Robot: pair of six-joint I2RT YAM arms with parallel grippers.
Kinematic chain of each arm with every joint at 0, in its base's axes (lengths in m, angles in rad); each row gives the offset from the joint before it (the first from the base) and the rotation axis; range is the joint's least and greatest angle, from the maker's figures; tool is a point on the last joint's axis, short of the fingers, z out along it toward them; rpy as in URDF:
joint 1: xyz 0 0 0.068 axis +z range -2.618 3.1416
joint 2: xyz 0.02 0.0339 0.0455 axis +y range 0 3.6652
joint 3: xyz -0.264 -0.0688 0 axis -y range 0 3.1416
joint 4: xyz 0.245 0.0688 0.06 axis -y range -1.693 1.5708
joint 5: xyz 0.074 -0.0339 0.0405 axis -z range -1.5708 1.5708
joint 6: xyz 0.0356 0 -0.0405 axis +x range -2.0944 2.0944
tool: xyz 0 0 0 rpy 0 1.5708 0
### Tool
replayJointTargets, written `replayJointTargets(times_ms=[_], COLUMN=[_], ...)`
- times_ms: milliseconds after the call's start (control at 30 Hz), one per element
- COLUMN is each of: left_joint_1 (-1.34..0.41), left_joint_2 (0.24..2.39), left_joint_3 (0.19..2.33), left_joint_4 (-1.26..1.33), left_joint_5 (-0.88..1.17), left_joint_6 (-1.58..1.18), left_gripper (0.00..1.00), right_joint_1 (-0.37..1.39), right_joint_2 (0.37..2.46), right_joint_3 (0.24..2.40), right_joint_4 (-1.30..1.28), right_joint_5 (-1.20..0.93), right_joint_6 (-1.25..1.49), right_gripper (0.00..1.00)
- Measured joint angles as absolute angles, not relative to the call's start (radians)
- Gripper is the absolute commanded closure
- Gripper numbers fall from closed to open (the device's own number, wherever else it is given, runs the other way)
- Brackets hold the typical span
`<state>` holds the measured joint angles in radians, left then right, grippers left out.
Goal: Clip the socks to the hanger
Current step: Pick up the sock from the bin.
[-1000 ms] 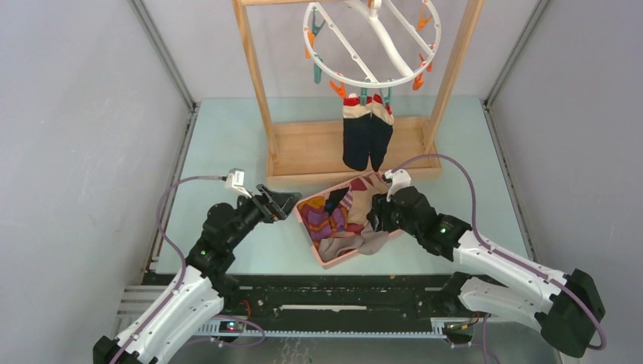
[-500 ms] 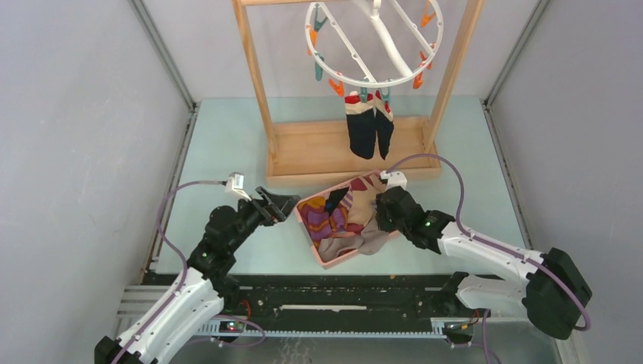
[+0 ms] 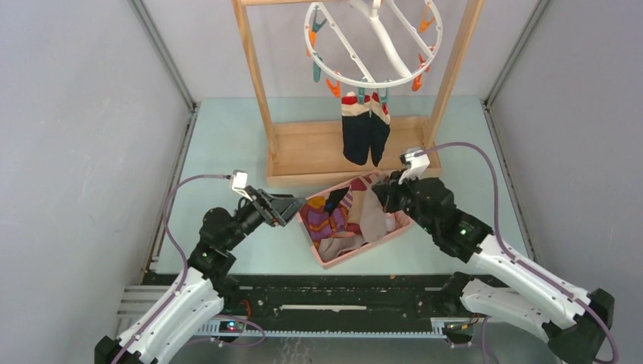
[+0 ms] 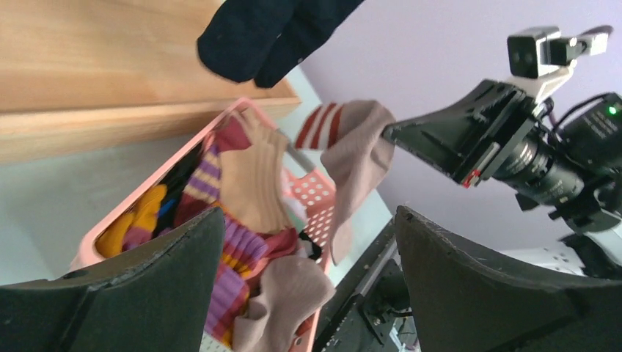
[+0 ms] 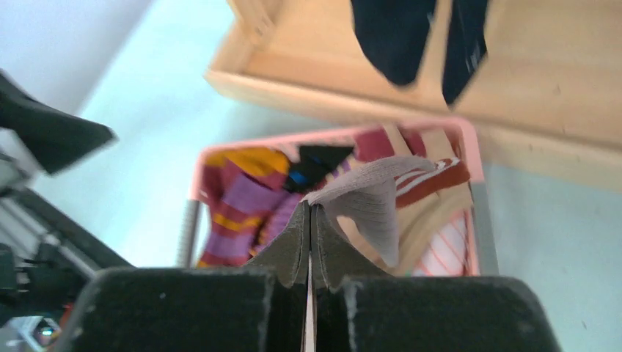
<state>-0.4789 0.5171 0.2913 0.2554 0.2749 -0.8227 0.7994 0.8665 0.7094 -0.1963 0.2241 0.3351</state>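
Table [image 3: 227, 136]: pale teal, grey walls [image 3: 91, 114] on three sides.
Basket [image 3: 349, 255]: pink, mid-table, heaped with striped socks [image 3: 327, 220].
Left gripper [image 3: 290, 208]: jaws wide apart, empty, just beside the basket at its 9 o'clock.
Right gripper [image 5: 308, 213]: jaws closed on a tan sock [image 5: 370, 202], held above the basket's 2 o'clock corner.
Rack [image 3: 303, 155]: wooden, at 12 o'clock beyond the basket.
Hanger [image 3: 351, 80]: white ring on the rack; two navy socks [image 3: 362, 136] clipped at its 6 o'clock rim.
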Motion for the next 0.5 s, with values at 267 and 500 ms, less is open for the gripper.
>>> replayJointTargets(times_ms=[267, 500], left_joint_1=[-0.479, -0.482], left_joint_2=[0.539, 0.662], left_joint_3=[0.291, 0.292], left_joint_4=[0.404, 0.517], left_joint_5=[0.389, 0.428], left_joint_6=[-0.821, -0.925], left_gripper=[0.09, 0.08], right_joint_1=[0.803, 0.820], right_joint_2=[0.816, 0.834], right_joint_3=[0.791, 0.791], right_joint_4=[-0.099, -0.062], right_joint_5=[0.104, -0.038], right_joint_6=[0.295, 0.210], right_gripper=[1.00, 1.00])
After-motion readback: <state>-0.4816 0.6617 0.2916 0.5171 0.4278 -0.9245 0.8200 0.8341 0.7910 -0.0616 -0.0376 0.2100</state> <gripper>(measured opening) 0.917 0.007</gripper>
